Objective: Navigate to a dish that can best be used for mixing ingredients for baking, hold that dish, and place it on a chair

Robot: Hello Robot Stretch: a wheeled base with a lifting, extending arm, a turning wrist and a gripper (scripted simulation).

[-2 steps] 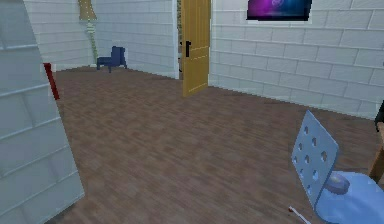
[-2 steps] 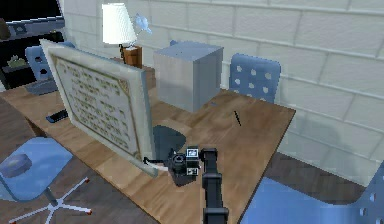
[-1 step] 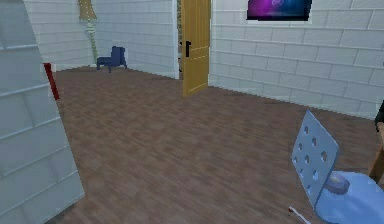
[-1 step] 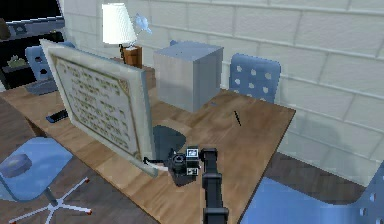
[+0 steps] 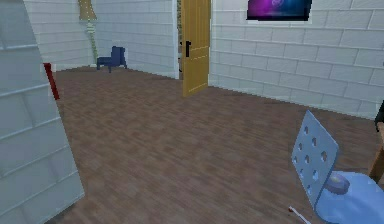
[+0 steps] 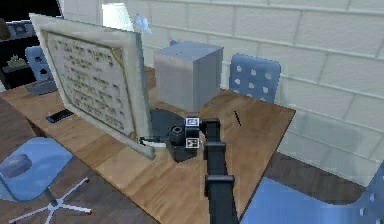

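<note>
Rising from the arm side view's bottom edge, the arm (image 6: 220,185) reaches over a wooden table (image 6: 255,135). Its gripper (image 6: 155,140) sits at the foot of a framed board (image 6: 90,80) that stands upright on the table. A dark round thing (image 6: 160,122) with a pale edge lies on the tabletop at the gripper's far end. It may be the dish, but its shape is too small to tell. The state of the fingers cannot be told, nor whether they hold anything. A grey box (image 6: 185,72) stands just behind, with a back chair (image 6: 255,75) beyond the table and a left chair (image 6: 35,165) on the floor beside it. A thin dark pen (image 6: 237,118) lies near the box.

The forward view has brown floor, white brick walls, a yellow door (image 5: 195,45), a far chair (image 5: 112,58) and a near chair (image 5: 322,165) at its right.
</note>
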